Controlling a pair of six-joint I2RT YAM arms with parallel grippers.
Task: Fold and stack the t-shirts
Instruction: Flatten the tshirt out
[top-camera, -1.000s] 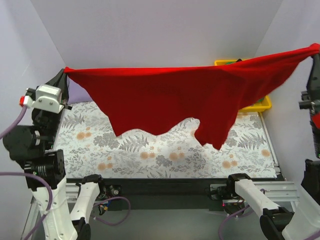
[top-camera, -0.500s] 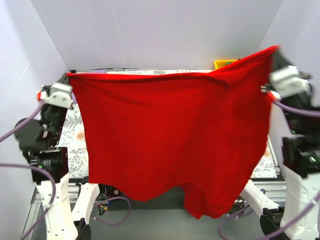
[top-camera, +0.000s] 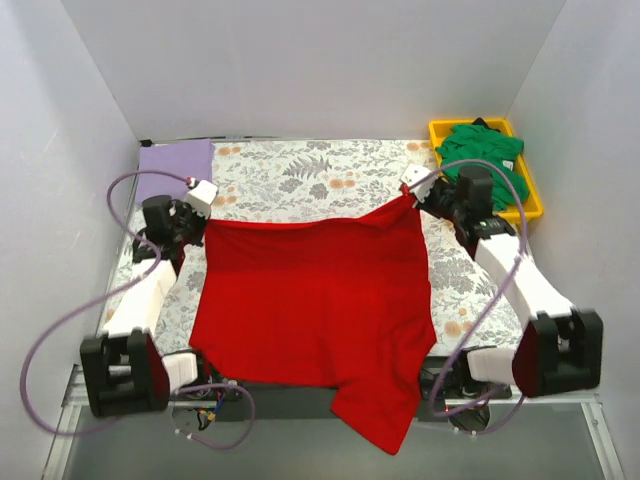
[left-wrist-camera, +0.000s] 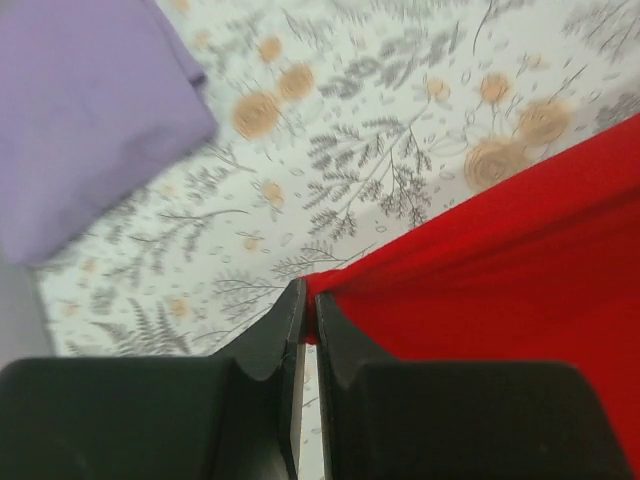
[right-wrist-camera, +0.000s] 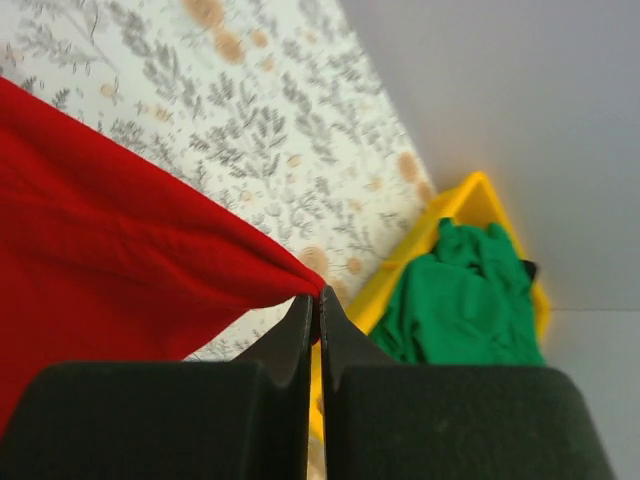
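Floral table cloth (top-camera: 330, 175) between white walls (top-camera: 300, 60). The red t-shirt (top-camera: 310, 300) is spread across the cloth's middle, overhanging its near edge; its far corners are pinched in the closed left gripper (top-camera: 203, 222) and right gripper (top-camera: 408, 195).

Floral table cloth (top-camera: 300, 175) carries red t-shirt (top-camera: 310, 310) spread between left gripper (top-camera: 202, 218) and right gripper (top-camera: 411, 194), lavender t-shirt (top-camera: 175, 170) just beyond the left one, yellow tray (top-camera: 437, 128) beside the right one.

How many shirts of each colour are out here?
Red t-shirt: 1
Lavender t-shirt: 1
Green t-shirt: 1 heap in the yellow tray; may hide more
Total: 3
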